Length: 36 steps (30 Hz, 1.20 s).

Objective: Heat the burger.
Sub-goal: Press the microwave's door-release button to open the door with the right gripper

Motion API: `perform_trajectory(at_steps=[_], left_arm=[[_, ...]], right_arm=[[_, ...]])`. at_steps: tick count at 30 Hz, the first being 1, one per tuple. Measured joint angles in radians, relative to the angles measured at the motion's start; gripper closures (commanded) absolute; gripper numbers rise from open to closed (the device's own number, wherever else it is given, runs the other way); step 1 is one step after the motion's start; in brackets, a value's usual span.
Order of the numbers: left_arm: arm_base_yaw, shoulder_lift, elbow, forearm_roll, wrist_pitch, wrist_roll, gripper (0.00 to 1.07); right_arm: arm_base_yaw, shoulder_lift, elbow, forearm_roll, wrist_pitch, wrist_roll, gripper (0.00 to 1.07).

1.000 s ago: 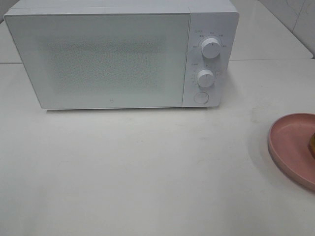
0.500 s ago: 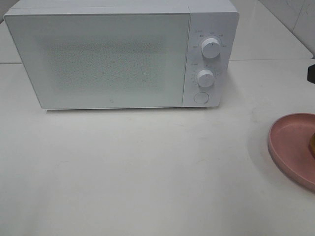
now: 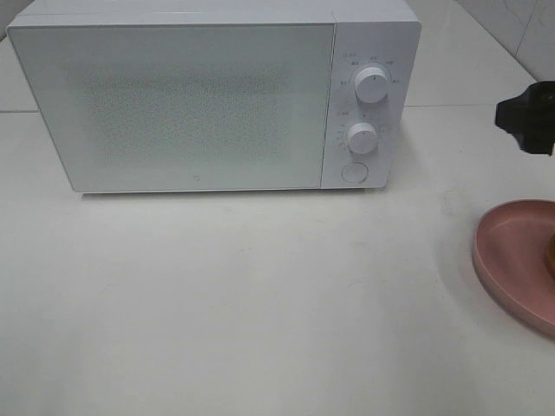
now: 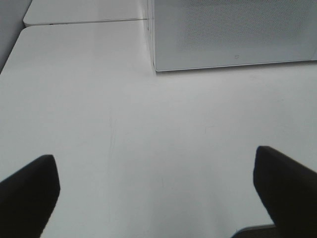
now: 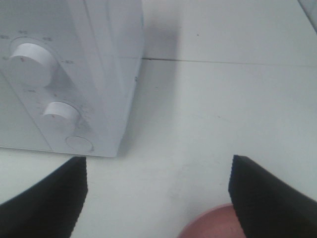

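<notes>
Burger (image 3: pixel 550 250): only brown sliver showing at right edge of high view, sitting on pink plate (image 3: pixel 512 256), front-right on table (image 3: pixel 260 303). Right pincer (image 5: pixel 157 166) hangs above table behind plate, off to right of microwave (image 3: pixel 191 104), apart from burger. Its fingers spread wide, holding nothing, plate rim peeking between them. Left pincer (image 4: pixel 154 158) also spread wide, empty, over table facing microwave door, well apart from burger.
</notes>
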Motion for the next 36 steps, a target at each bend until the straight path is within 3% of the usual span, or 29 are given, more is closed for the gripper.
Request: perform_trajectory(at_steps=[10,26,36], left_arm=[[0.000,0.000,0.000,0.000,0.000,0.000,0.07],[0.000,0.000,0.000,0.000,0.000,0.000,0.07],[0.000,0.000,0.000,0.000,0.000,0.000,0.07]], right_arm=[[0.158,0.144,0.032,0.028,-0.261,-0.028,0.31],[0.507,0.413,0.032,0.627,-0.720,-0.455,0.31],[0.634,0.540,0.030,0.777,-0.880,-0.456,0.31]])
